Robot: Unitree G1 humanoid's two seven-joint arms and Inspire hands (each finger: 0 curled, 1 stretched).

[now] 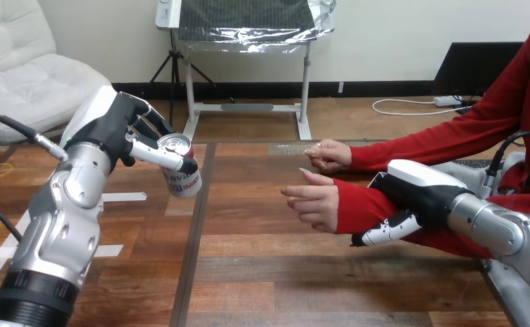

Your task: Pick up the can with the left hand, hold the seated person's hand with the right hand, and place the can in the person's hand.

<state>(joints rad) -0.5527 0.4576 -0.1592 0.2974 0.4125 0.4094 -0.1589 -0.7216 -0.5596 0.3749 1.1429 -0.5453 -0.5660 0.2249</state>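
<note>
Left hand [122, 129] clutched the can [180, 174] above the counter's [262, 272] left half, ready for the person's open hand [313, 201] mid-counter, while right hand [415, 194] lay on that forearm [359, 203], whether gripping I couldn't tell.

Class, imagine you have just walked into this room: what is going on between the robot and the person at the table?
The robot's left hand grips a can and holds it lifted above the wooden table. Its right hand is wrapped round the person's forearm, just behind the person's nearer hand, which is open and empty. The can is apart from that hand, so the handover is not yet done.
</note>
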